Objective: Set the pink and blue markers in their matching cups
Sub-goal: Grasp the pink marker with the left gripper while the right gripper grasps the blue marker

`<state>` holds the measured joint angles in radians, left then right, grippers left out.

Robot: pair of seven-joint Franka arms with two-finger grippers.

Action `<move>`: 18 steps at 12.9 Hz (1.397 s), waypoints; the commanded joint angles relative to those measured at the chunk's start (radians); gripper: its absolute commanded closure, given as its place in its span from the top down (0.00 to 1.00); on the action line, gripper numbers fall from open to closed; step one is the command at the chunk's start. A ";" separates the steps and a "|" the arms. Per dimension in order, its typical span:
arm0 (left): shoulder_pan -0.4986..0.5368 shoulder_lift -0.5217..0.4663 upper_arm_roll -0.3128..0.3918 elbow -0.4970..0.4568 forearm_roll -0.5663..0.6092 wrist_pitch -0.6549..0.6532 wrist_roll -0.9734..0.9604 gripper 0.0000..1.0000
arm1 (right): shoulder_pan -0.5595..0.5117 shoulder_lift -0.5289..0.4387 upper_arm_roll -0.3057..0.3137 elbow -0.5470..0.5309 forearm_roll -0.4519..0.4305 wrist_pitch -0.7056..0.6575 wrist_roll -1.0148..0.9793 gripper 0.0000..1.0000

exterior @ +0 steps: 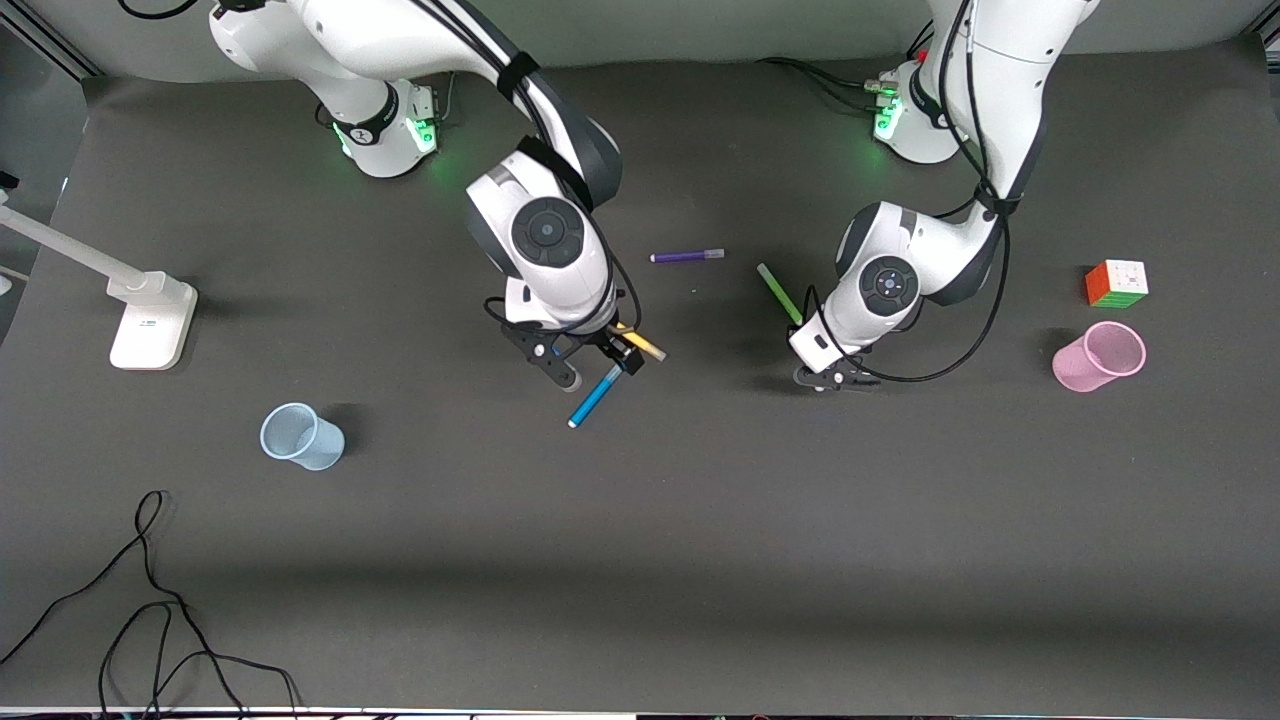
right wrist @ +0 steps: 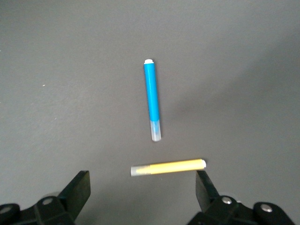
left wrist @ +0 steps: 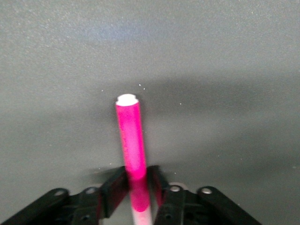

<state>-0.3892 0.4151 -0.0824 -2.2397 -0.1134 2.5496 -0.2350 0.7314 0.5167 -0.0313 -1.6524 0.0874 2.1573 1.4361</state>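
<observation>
Overhead, left end effector (left wrist: 136, 187) clamping pink marker (left wrist: 131, 140), right end effector (right wrist: 140, 187) wide above blue marker (right wrist: 152, 101).

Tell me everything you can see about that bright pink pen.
The pink marker is a slim pen with a hot-pink barrel, a flat white end and a pale translucent cap, plastic by its look. The left hand has its two black fingers shut on it near the cap end, and the barrel sticks out past them over the dark table. From the front camera the arm hides it. Whether it touches the table is unclear.
</observation>
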 commanded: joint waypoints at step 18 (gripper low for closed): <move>0.499 -0.345 0.018 0.134 -0.008 -0.586 0.827 0.00 | 0.016 0.192 -0.015 -0.092 -0.003 0.331 0.021 0.57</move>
<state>0.0205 0.0811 -0.0531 -2.0883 -0.1097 1.9611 0.3932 0.7334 0.7154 -0.0341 -1.7506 0.0874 2.4928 1.4362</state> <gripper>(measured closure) 0.819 0.229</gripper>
